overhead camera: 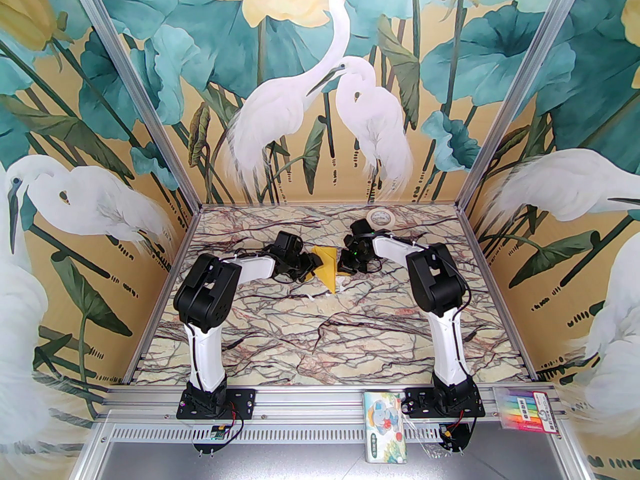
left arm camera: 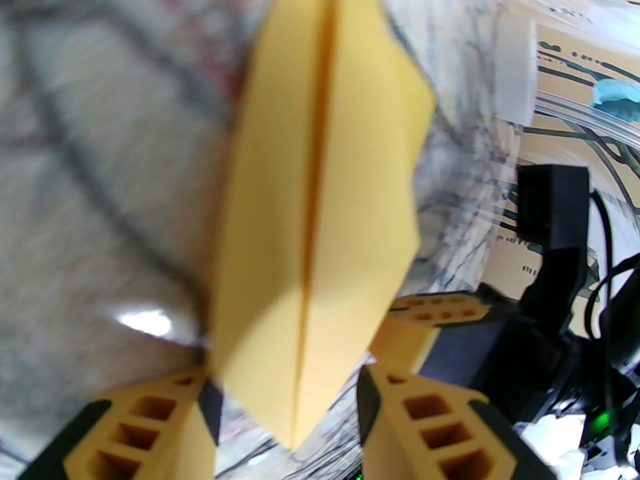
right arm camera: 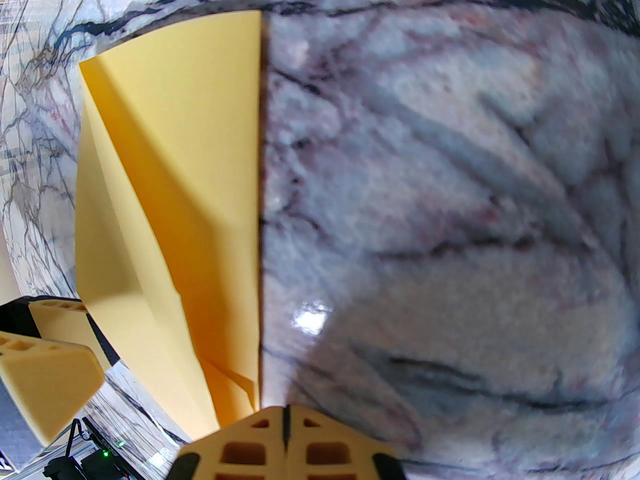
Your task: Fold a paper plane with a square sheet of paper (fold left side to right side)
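Just one paper plane (overhead camera: pixel 327 268)

Left arm (overhead camera: pixel 202 293) and right arm (overhead camera: pixel 440 283) both reach forward, elbows raised, forearms angled inward, wrists low. Tools face each other, close together. Left tool (overhead camera: pixel 309 264): fingers (left arm camera: pixel 440 433) spread well apart. Right tool (overhead camera: pixel 346 267): fingers (right arm camera: pixel 250 448) pressed fully together.
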Robot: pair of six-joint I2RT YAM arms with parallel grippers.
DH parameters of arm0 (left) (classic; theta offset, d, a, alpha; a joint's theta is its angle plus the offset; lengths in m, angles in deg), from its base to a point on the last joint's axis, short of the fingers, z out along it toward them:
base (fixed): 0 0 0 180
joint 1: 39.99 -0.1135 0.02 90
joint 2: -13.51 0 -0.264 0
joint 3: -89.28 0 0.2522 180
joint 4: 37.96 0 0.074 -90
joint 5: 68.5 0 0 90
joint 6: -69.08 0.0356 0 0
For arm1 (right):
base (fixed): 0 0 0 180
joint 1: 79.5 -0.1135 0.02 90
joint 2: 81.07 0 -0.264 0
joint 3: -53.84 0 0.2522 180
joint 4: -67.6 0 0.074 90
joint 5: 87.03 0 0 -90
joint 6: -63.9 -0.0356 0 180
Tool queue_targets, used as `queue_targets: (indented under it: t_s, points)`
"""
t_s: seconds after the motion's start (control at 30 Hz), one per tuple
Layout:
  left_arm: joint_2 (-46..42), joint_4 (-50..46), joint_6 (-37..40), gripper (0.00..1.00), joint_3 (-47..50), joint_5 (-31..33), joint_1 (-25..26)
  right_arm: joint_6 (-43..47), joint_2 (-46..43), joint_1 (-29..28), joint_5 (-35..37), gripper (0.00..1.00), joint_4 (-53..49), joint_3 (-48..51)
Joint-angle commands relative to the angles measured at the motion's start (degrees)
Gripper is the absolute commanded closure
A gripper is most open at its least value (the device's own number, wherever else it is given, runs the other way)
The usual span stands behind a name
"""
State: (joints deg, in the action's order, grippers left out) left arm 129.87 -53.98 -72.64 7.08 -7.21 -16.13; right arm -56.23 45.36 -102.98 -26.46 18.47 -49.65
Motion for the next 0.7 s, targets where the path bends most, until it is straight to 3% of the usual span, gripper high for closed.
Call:
queue_targets:
  t_s: [0.0, 0.37, 0.57, 0.67]
  points:
    - [2.6, 3.9, -0.4, 0.52, -1.1, -2.2, 0.9, 0.3, 1.8, -0.6, 0.3, 0.97, 0.5, 1.8]
    - [8.6, 9.0, -0.3, 0.66, -5.1, -4.3, 2.2, -0.3, 1.3, -0.6, -0.7, 0.97, 1.8, 3.4]
    - [7.4, 8.5, 0.9, 0.92, -5.1, -2.8, 2.3, -1.1, -1.9, 0.0, 0.5, 0.97, 3.6, 5.4]
    - [3.8, 2.4, 4.3, 0.94, -5.9, 0.6, 2.3, -2.3, -5.6, 0.7, 2.6, 0.94, 5.4, 7.8]
